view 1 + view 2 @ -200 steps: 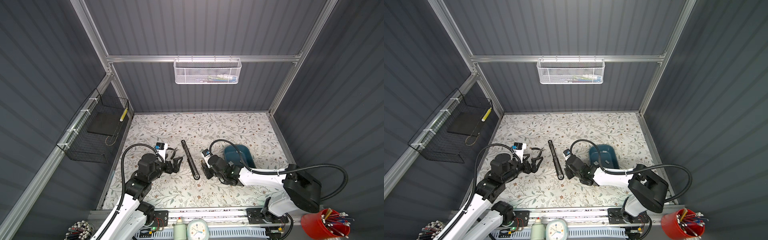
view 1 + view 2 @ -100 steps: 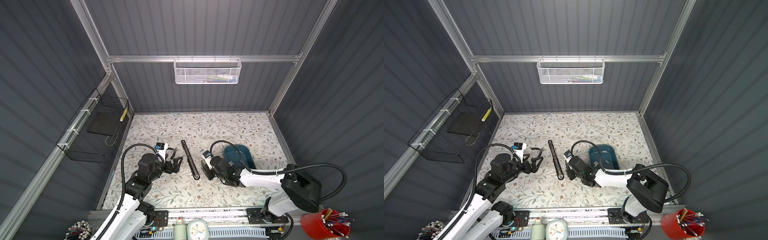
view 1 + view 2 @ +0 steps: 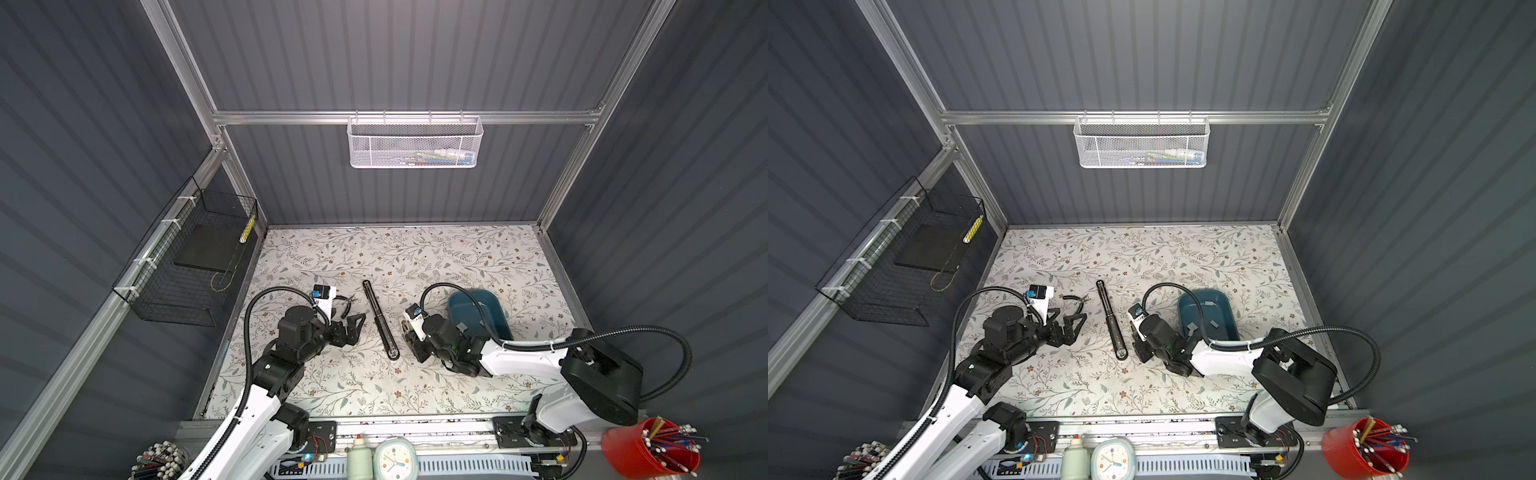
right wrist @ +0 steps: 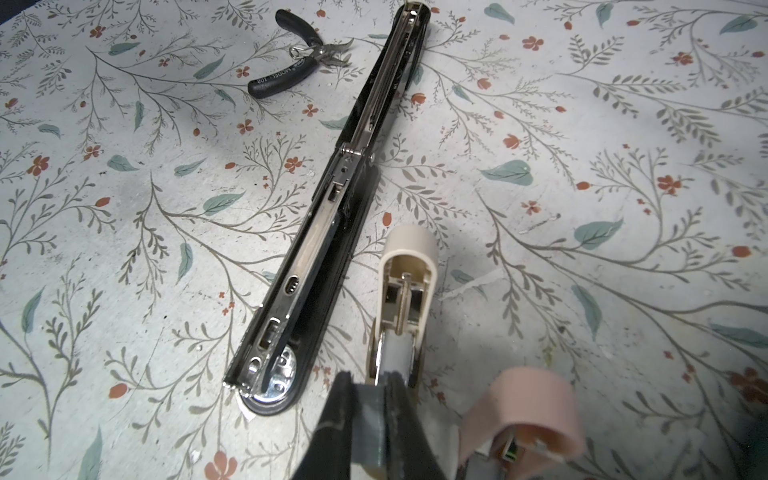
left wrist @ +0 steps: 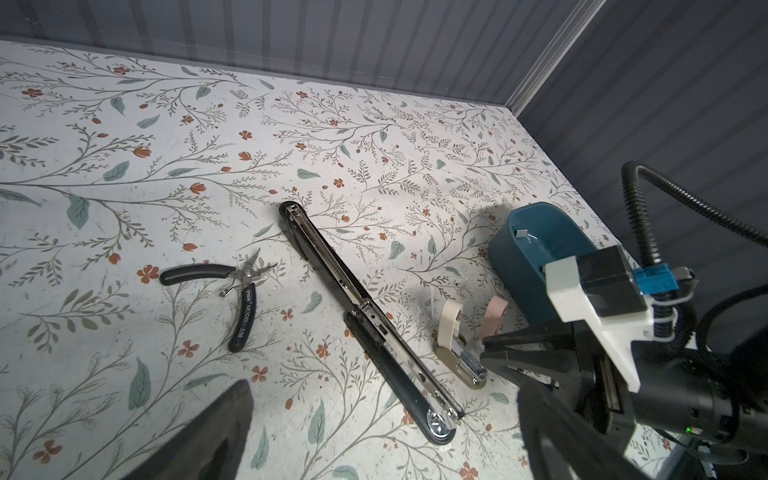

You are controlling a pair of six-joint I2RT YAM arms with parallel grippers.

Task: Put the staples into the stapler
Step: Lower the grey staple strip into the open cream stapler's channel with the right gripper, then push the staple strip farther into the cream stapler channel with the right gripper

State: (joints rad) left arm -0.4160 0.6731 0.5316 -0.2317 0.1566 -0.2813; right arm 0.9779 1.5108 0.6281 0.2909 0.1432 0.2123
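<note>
On table (image 3: pixel 415 257): three staplers (image 5: pixel 365 316) (image 5: pixel 451 328) (image 5: pixel 496 316), one pliers (image 5: pixel 241 286); left gripper (image 3: pixel 356 330) spread, right gripper (image 4: pixel 368 384) pinching one staple strip (image 4: pixel 368 419).

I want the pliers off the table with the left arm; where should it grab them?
Probably the lettered black handle, pinched midway across its width from straight above: the pliers lie flat with handles splayed apart, leaving bare table either side.

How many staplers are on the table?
3. A long black stapler lies opened flat mid-table. A small beige stapler stands open beside it, at the right claw holding staples. A pink stapler sits next to the beige one. None seems hidden.
</note>
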